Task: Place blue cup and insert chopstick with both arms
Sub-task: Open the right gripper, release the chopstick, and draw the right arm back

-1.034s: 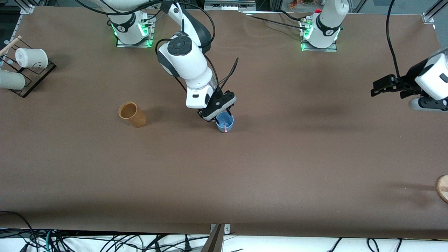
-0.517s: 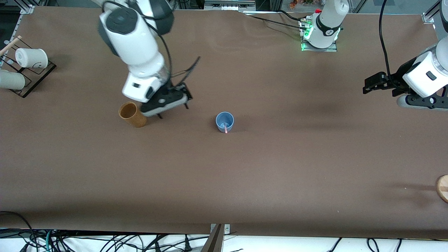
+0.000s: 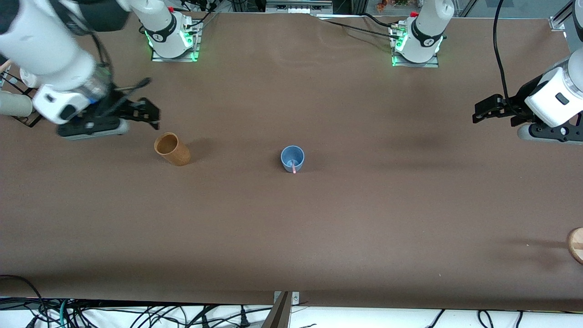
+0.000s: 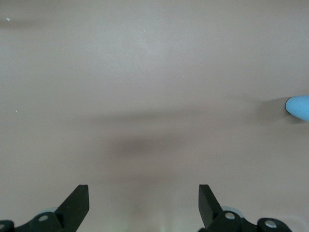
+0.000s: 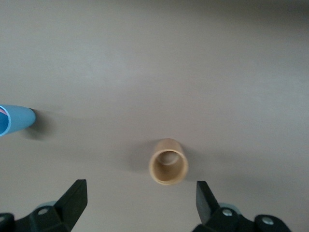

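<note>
The blue cup stands upright at the middle of the table. The pink chopstick leans inside it, its tip over the rim. My right gripper is open and empty, up over the table near the orange-brown cup, well apart from the blue cup. In the right wrist view the open gripper has the blue cup at the frame's edge. My left gripper is open and empty, up over the left arm's end of the table. The left wrist view shows the open gripper and a bit of the blue cup.
An orange-brown cup stands toward the right arm's end, also in the right wrist view. A black rack with white cups sits at that end. A round wooden thing lies at the left arm's end.
My right gripper has left the blue cup and swung away toward the right arm's end of the table, past the orange-brown cup. The chopstick stays in the blue cup. The left arm shifted slightly.
</note>
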Controlling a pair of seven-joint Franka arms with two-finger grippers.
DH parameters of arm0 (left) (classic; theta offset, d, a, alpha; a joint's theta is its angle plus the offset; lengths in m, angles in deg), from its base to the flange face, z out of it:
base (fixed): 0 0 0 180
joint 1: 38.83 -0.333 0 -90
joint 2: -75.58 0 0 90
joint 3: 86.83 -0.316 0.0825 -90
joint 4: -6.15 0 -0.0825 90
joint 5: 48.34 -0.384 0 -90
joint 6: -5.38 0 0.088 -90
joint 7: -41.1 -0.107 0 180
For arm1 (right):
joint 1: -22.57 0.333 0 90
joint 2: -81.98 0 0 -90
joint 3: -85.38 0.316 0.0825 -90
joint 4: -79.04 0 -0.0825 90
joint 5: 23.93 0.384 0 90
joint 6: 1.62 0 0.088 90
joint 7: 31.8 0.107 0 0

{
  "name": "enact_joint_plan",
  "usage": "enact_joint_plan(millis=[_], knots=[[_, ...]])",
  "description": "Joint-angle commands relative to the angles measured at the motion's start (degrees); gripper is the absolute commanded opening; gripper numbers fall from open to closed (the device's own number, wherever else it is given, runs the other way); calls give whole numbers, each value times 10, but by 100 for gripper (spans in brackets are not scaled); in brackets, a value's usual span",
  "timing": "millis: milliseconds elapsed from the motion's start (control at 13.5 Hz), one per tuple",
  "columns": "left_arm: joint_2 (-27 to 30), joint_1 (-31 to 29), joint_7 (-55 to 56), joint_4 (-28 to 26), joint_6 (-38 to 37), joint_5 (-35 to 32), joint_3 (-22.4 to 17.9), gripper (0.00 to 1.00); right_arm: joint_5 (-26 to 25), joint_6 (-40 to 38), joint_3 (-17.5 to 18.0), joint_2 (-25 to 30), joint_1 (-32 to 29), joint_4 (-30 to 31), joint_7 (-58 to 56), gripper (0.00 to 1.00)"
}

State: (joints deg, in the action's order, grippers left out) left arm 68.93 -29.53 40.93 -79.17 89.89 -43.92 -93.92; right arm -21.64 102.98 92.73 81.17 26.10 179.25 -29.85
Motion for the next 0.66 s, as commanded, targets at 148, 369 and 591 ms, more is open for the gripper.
enact_joint_plan(millis=[148,369,591], knots=[[-6,2,7,7,3,-13,1,100,11,-26,-61,32,-3,15,-85,100],[-6,3,7,7,3,-14,1,100,11,-26,-61,32,-6,13,-83,100],[-6,2,4,7,3,-15,0,100,10,-27,-61,36,-8,12,-85,100]])
